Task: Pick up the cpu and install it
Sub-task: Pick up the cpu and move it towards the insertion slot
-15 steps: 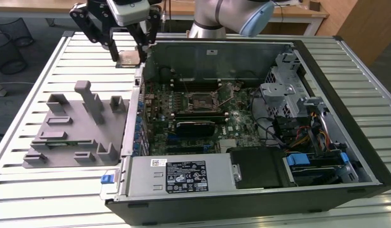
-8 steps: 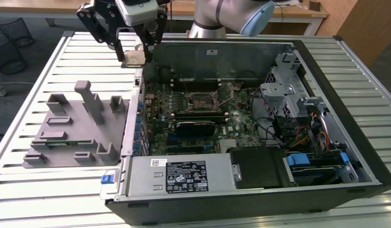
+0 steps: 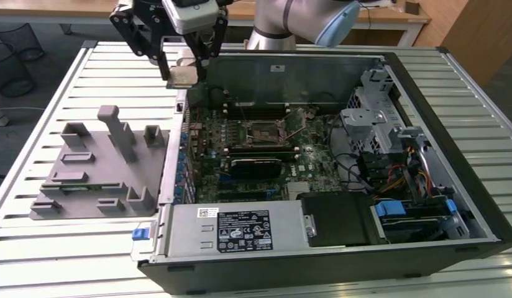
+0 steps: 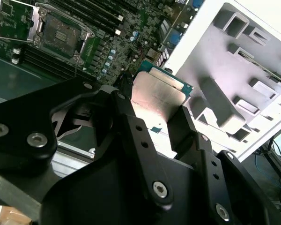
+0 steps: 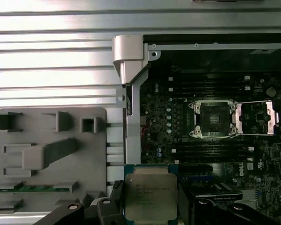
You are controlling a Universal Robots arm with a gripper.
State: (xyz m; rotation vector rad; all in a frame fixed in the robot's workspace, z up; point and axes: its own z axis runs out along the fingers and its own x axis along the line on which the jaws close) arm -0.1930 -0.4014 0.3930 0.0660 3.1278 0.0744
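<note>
The black two-fingered pincer (image 3: 183, 72) was clenched on the cpu (image 3: 182, 77), a small flat square chip with a shiny silver-grey metal top. It held the chip by two opposite edges, level, in the air over a corner of the open black computer case (image 3: 322, 264).

By my reading, pickup was done and the carry was in hand; installation was not yet done. That part calls for the chip to sit square over the black square socket with a metal frame (image 5: 213, 118), which lay below the pincer and well apart from it, with its hinged plate swung open and nothing seated.

The case held the green circuit board (image 3: 239, 167) and a silver power supply box (image 3: 235, 230). Below the pincer on the other side, the grey plastic tray with upright blocks (image 5: 51, 154) sat on the slatted metal desk (image 3: 74, 261), one slot holding a thin green strip (image 5: 35, 188).
</note>
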